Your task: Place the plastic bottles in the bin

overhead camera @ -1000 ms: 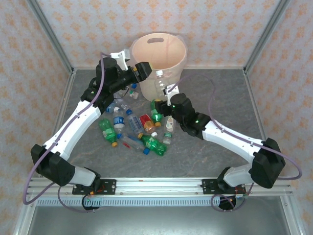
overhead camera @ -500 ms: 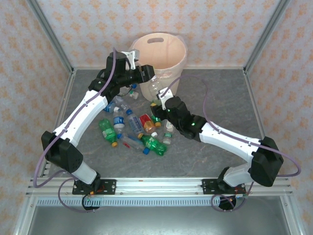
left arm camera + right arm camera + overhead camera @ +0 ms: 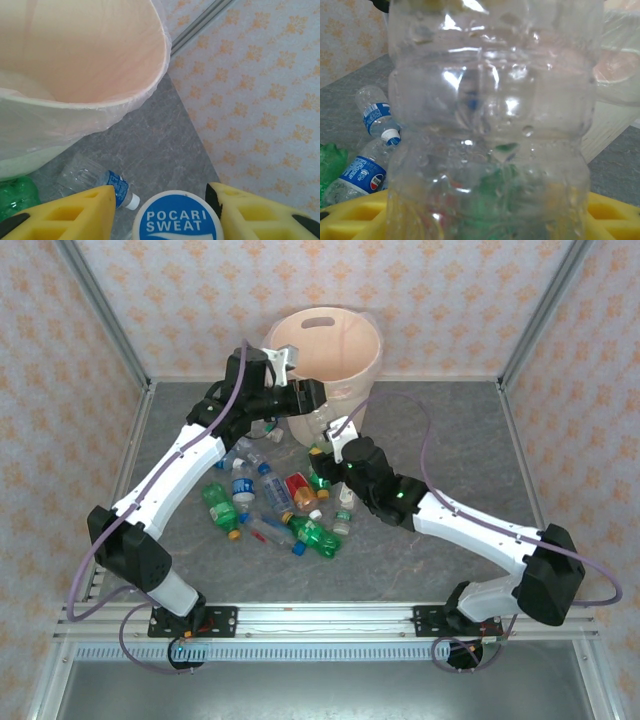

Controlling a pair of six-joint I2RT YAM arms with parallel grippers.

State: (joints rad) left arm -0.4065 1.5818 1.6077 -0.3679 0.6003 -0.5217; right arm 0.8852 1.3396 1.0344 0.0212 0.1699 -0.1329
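A clear bottle (image 3: 322,420) is held in the air in front of the cream bin (image 3: 345,365). My right gripper (image 3: 336,434) holds its lower body, which fills the right wrist view (image 3: 485,125) between the yellow fingers (image 3: 350,220). My left gripper (image 3: 310,398) is part open round its top. The blue Pocari Sweat cap (image 3: 177,220) sits between the left fingers (image 3: 65,212). Several more plastic bottles lie on the table in front of the bin: green ones (image 3: 317,537), one with a red label (image 3: 302,488) and one with a blue label (image 3: 243,488).
The bin's lined rim (image 3: 160,65) is just behind the left gripper (image 3: 160,192). A blue-labelled bottle (image 3: 95,180) lies at the bin's foot. Grey table (image 3: 450,440) spreads to the right, ringed by patterned walls and metal posts (image 3: 540,310).
My left gripper has shifted slightly right at the top of the clear bottle and partly closed there. The right arm has shifted slightly left, keeping hold of the bottle.
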